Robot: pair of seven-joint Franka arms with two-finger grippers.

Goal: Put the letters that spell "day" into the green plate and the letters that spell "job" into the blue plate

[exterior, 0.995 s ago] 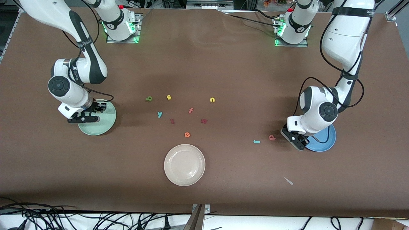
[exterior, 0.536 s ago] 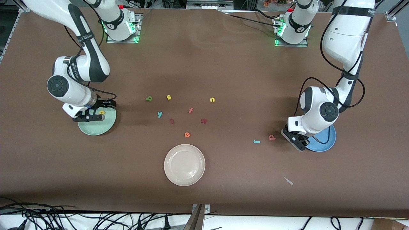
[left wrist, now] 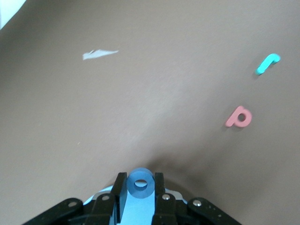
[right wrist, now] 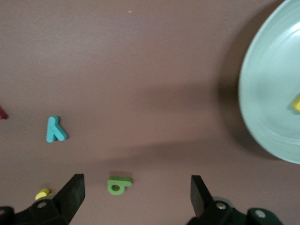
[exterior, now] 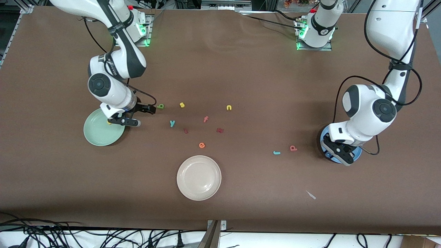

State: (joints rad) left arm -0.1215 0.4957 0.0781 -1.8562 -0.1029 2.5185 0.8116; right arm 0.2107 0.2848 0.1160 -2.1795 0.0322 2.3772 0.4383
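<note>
The dark blue "o" [left wrist: 140,183] is pinched in my left gripper [exterior: 339,155], which hangs shut over the blue plate [exterior: 323,139]. The salmon "p" [exterior: 293,148] and the teal "j" [exterior: 276,152] lie on the table beside that plate. My right gripper [exterior: 144,116] is open and holds nothing, low over the table between the green plate [exterior: 98,134] and the dark green "d" [exterior: 160,106]. In the right wrist view the "d" [right wrist: 118,184] lies just ahead of the jaws. The yellow "a" [right wrist: 296,103] lies in the green plate. The teal "y" [exterior: 172,123] rests near the "d".
Loose letters lie mid-table: a yellow "s" [exterior: 182,105], a yellow "n" [exterior: 229,107], a pink "f" [exterior: 205,119], an orange "e" [exterior: 202,145] and two dark red ones. A cream plate [exterior: 199,177] sits nearest the front camera. A white scrap [exterior: 311,195] lies near the blue plate.
My right gripper opened, left the yellow "a" in the green plate and moved off toward the "d". My left gripper lifted the "o" above the blue plate.
</note>
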